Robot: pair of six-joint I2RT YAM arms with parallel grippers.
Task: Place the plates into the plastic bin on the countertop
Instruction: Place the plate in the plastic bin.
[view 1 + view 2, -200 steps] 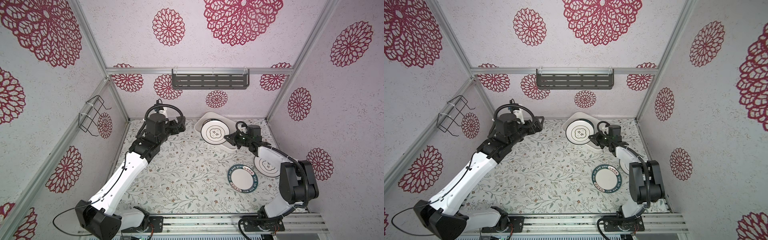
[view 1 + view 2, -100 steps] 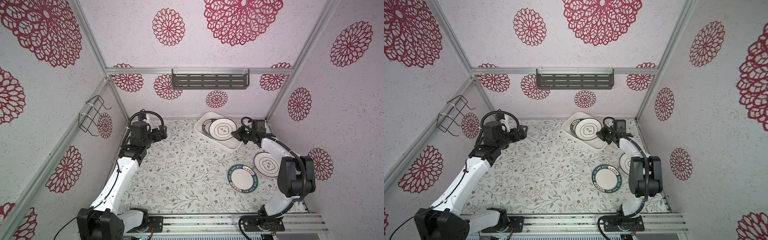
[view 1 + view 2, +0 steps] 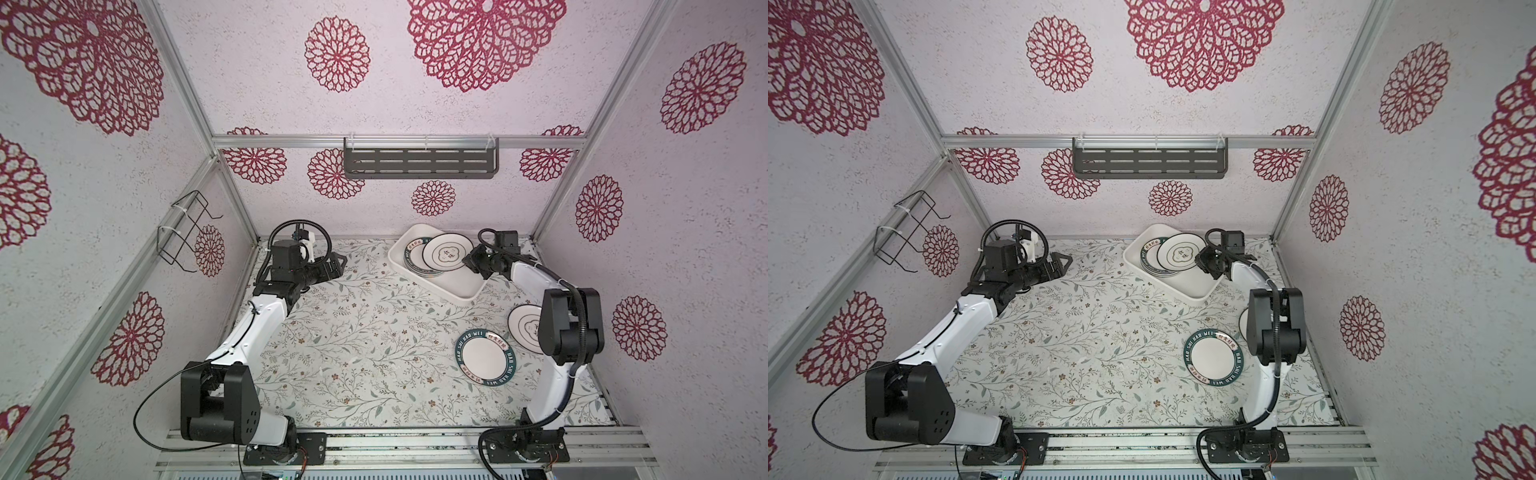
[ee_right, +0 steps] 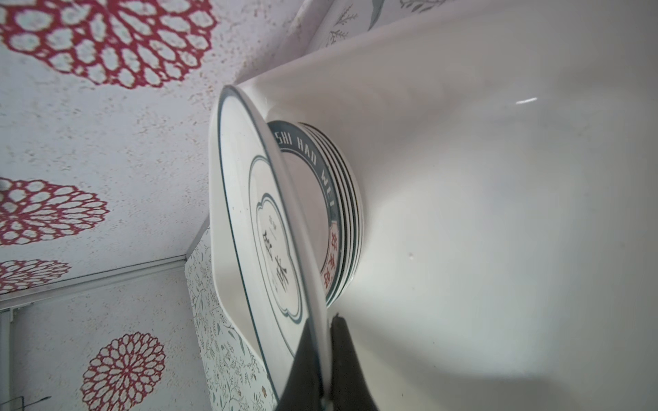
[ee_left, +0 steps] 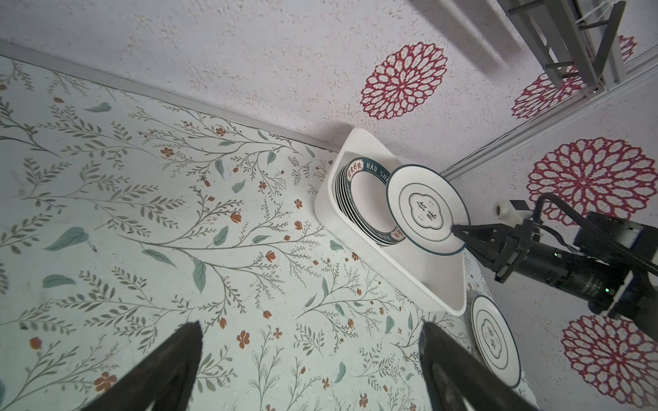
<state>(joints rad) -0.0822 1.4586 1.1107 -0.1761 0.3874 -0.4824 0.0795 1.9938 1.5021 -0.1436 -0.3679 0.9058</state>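
right gripper (image 5: 457,228): clamped tight on the rim of the round white clover-emblem plate (image 3: 446,257).
change: we have lowered it, tilted, over the teal-rimmed stack (image 3: 411,259) in the white rectangular plastic bin (image 3: 455,284).
left gripper (image 3: 336,266): wide, empty, withdrawn.
meaning: we judge release next.

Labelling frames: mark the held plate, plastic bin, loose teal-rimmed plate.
held plate (image 5: 425,210), left wrist view, emblem centre.
plastic bin (image 3: 463,286), in a top view, bare floor.
teal-rimmed plate (image 3: 484,358), in a top view, white centre.

Glossy white plates (image 5: 427,210), a smooth plastic bin (image 5: 441,281), matt printed countertop (image 5: 142,213), rough stippled walls (image 5: 249,53).
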